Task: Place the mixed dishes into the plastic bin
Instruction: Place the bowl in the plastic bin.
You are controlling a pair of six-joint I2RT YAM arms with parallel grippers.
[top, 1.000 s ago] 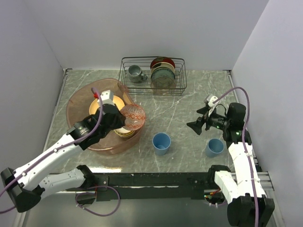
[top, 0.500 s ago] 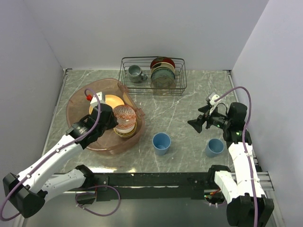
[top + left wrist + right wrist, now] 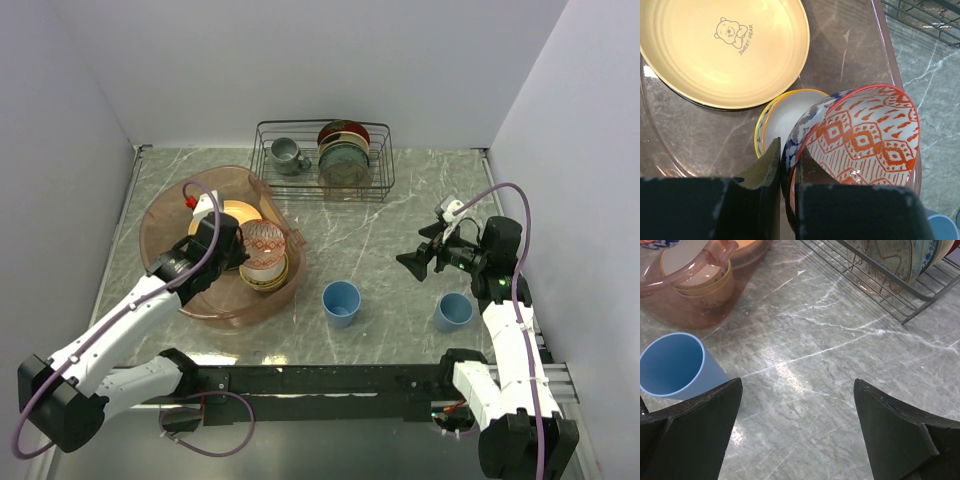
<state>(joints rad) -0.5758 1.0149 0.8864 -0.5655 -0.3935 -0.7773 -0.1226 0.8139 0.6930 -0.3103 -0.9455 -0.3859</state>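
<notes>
Red-patterned bowl (image 3: 860, 135): tilted, rim clamped between left gripper (image 3: 786, 160) jaws, over plastic bin (image 3: 168, 222).
Cream bowl (image 3: 782, 112): just ahead of those jaws, under held bowl.
Right gripper (image 3: 797, 385): jaws wide apart; light-blue cup (image 3: 672, 365) beside left finger.

- Bare table (image 3: 400, 215) spreads between bin (image 3: 175, 195) and rack (image 3: 305, 187) (widest toward the right).
- One cup (image 3: 341, 302) and another cup (image 3: 452, 311) stand in front.
</notes>
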